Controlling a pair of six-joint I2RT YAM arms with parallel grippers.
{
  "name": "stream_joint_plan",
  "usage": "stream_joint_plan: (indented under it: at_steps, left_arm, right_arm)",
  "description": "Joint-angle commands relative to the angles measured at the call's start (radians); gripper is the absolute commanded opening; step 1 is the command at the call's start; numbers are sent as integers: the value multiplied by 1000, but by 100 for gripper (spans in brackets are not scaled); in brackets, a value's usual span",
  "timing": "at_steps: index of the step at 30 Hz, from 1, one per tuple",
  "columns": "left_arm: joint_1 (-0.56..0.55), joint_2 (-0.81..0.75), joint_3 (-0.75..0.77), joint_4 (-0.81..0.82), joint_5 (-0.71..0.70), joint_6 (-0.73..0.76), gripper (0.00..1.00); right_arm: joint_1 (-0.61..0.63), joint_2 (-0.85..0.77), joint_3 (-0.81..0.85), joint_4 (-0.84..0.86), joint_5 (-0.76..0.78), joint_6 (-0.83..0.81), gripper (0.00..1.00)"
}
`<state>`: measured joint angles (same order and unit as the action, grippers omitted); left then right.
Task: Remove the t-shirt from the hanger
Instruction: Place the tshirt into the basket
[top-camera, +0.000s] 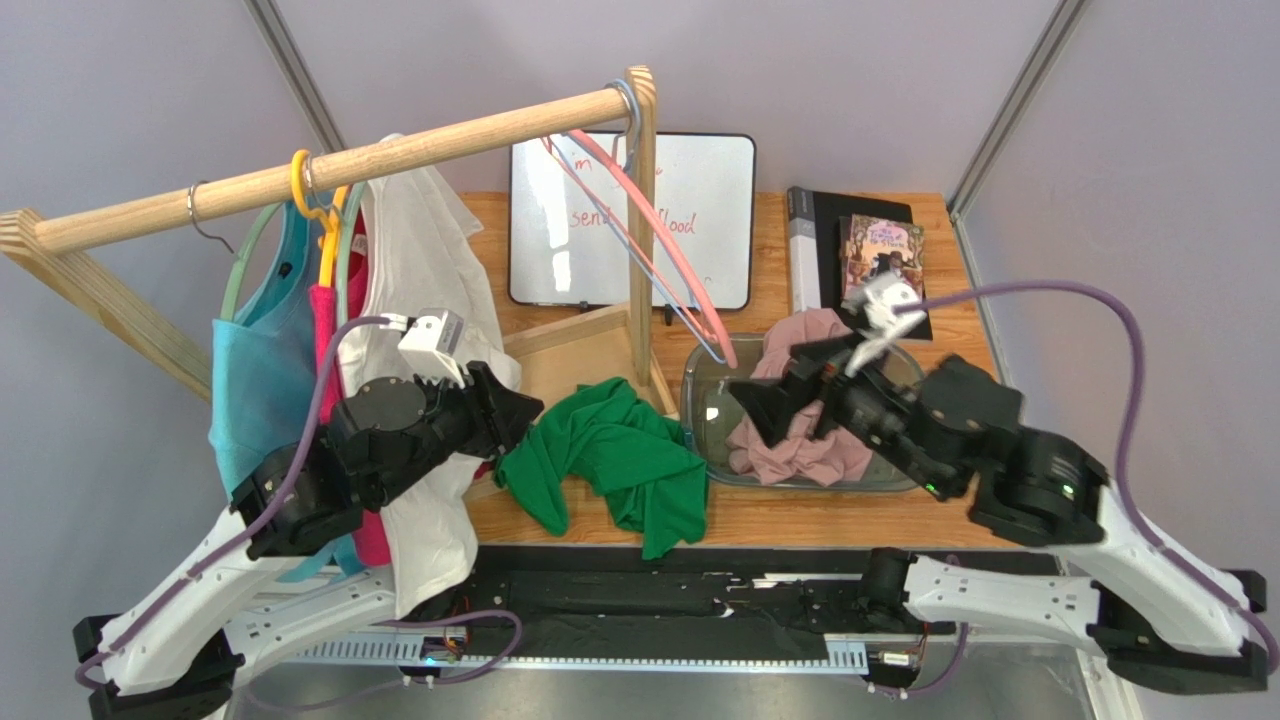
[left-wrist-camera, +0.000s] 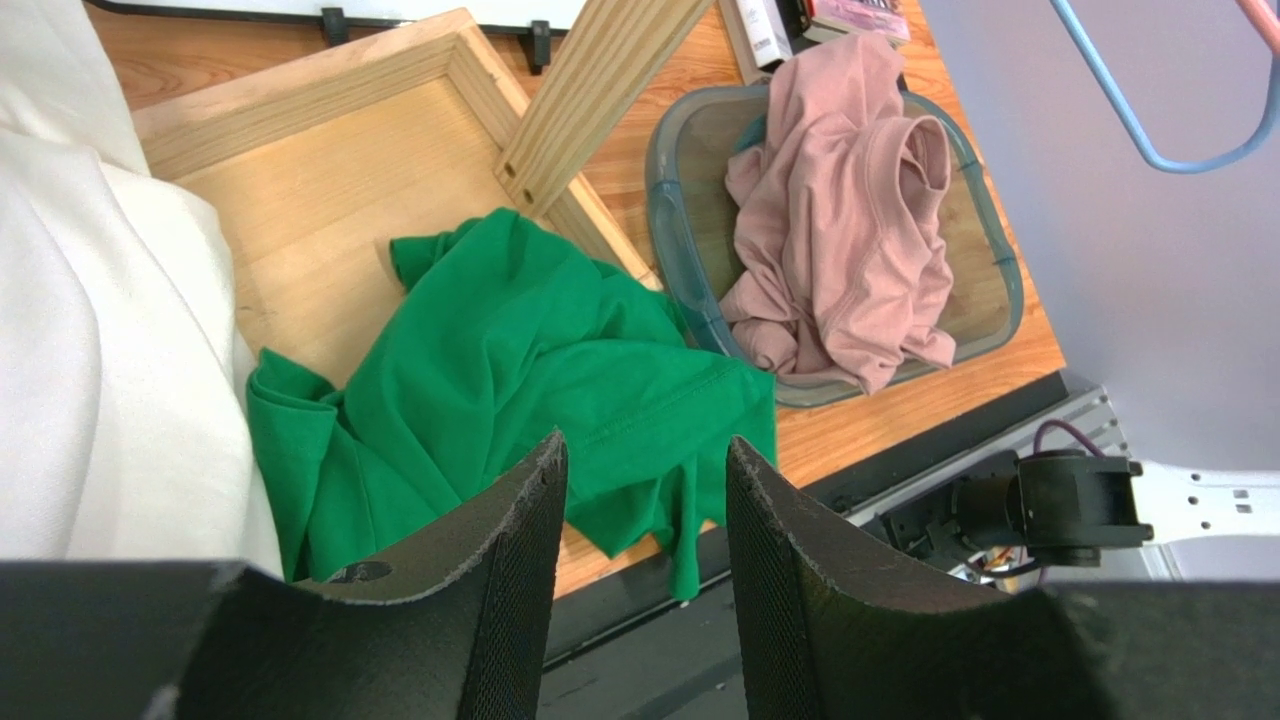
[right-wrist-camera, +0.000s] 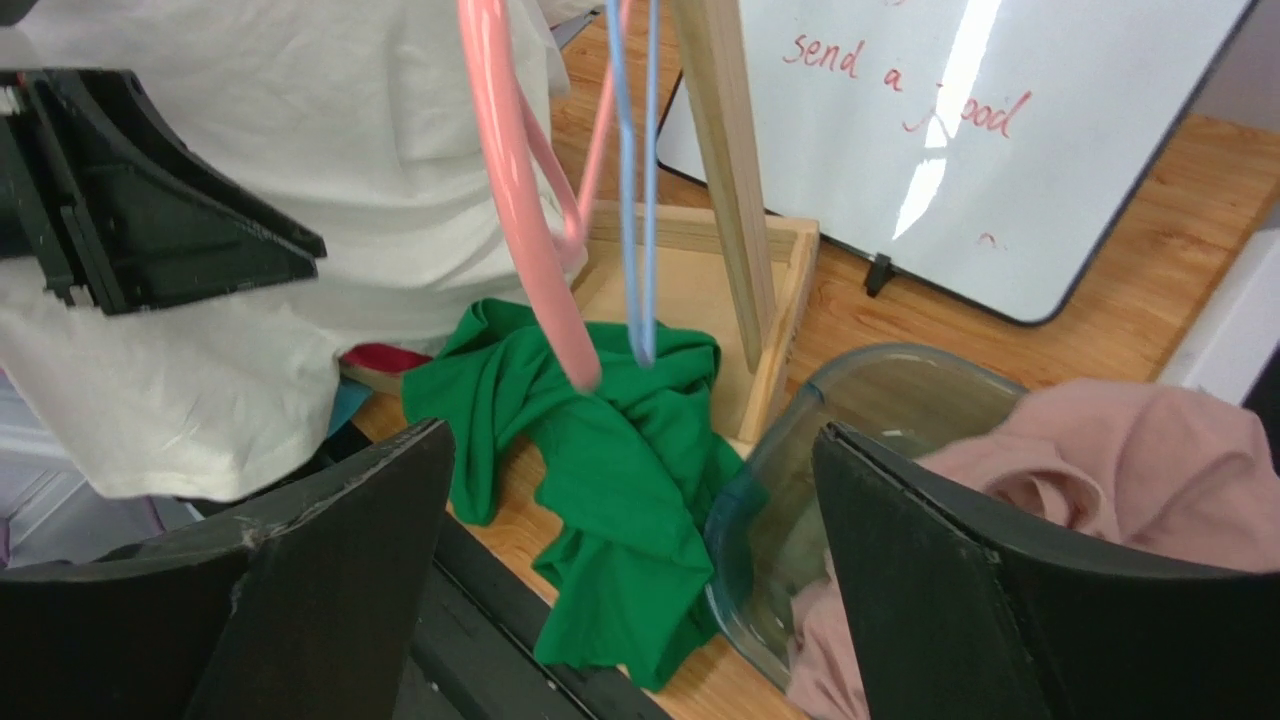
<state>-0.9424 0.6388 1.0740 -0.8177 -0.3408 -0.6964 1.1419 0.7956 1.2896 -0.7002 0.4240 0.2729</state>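
Left gripper (left-wrist-camera: 646, 450), jaws narrowly parted and empty, hovers just beside the white t-shirt (left-wrist-camera: 90, 300), hanging lengthwise downward off their left side (right gripper (right-wrist-camera: 631, 435), jaws wide and empty, is well apart).

Bright, even, diffuse light fills all three views, leaving only faint soft shadows on the table (top-camera: 751, 518), while a white glare streak crosses the whiteboard (right-wrist-camera: 962, 150) (fainter from above) and the dark fingers (left-wrist-camera: 504, 600) nearest each wrist lens look slightly blurred.
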Motion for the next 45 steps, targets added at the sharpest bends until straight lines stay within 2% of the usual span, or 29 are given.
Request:
stream_joint_plan:
  at_steps: [1, 3, 5, 9, 10, 15, 18, 26, 31, 34, 35, 37, 38, 39, 40, 42, 45]
  left_arm:
    - [2, 6, 24, 35, 25, 12, 49]
    - [2, 7, 29, 46, 34, 11, 49]
    - [2, 7, 24, 64, 43, 5, 49]
    - [2, 34, 10, 74, 72, 3, 49]
    - [2, 39, 9, 71, 77, 3, 50]
    - [2, 65, -37, 64, 102, -25, 50]
    - [2, 61, -66, 86, 115, -34, 50]
    - [2, 61, -82, 94, 112, -31, 50]
    - [2, 44, -78, 86, 108, -31, 50]
    - [2, 33, -80, 84, 102, -32, 50]
    - [2, 32, -82, 84, 102, -31, 50]
    - [2, 30, -82, 83, 103, -29, 50]
    - [2, 30, -82, 83, 103, -31, 50]
    - [2, 30, -82, 83, 105, -31, 50]
    - [2, 30, -82, 81, 105, -31, 50]
    - [2, 27, -80, 83, 103, -32, 50]
    - [2, 25, -69, 81, 109, -29, 50]
  right_arm:
    - [-4, -197, -197, -50, -40, 93, 97]
    - [-2, -254, -351, -3, -83, 130, 99]
    - [-4, -263, -458, 117, -128, 195, 99]
    - [-2, -179, -640, 364, -215, 239, 99]
    - [-4, -149, -668, 445, -229, 235, 99]
    - [-2, 89, -678, 597, -281, 192, 99]
    - [10, 160, -690, 678, -294, 152, 99]
    - [117, 394, -679, 814, -76, 71, 100]
    - [193, 508, -700, 860, 139, 68, 100]
    - [217, 559, -725, 892, 235, 89, 87]
    - [223, 567, -736, 907, 263, 97, 71]
    - [222, 574, -768, 967, 266, 95, 55]
    - [222, 574, -777, 984, 275, 98, 39]
    - [222, 574, -783, 1007, 282, 98, 33]
    - [223, 573, -785, 1009, 289, 100, 20]
    - [226, 558, -765, 954, 291, 109, 1]
    - [239, 447, -733, 851, 286, 127, 0]
